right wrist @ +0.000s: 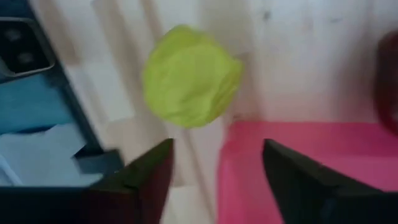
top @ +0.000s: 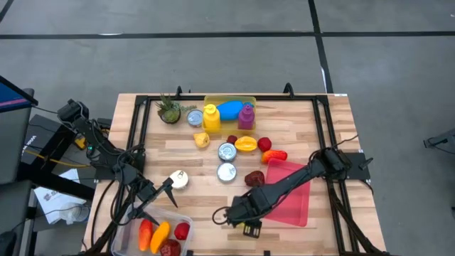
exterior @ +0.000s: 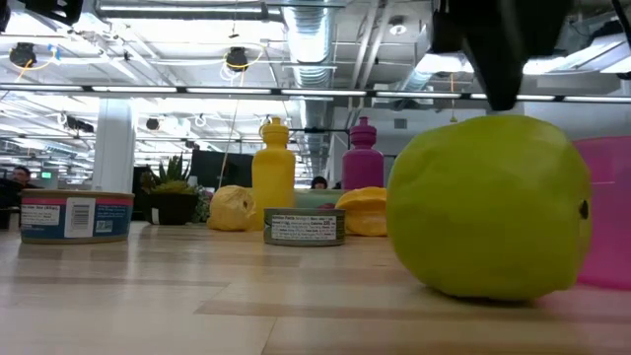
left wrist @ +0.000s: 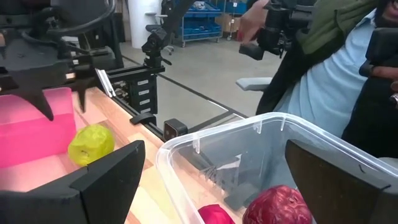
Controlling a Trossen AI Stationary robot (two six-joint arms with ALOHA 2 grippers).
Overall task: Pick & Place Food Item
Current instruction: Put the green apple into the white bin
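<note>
The right pincer (top: 229, 215) is seen near the front edge of the wooden surface (top: 334, 142), its two dark fingers (right wrist: 152, 171) parted and nothing held between them. The green apple (right wrist: 191, 74) lies free on the wood just beyond the fingertips, untouched, with the pink tray (top: 293, 195) close beside it. In the low view the apple (exterior: 488, 207) fills much of the picture and the pincer above it is cut off by the top border. Bare wood is left between this pincer and the clear plastic bin (top: 153, 231) at the front corner, toward the left arm. The left pincer (top: 160, 192) hangs wide open and empty just above that bin's rim, beside a pale round item (top: 179, 179). Behind both pincers the middle of the surface is crowded with cans (top: 227, 161), fruit and bottles (top: 210, 117), so little room is left there. The bin's contents are partly hidden; only red and orange pieces can be made out.
</note>
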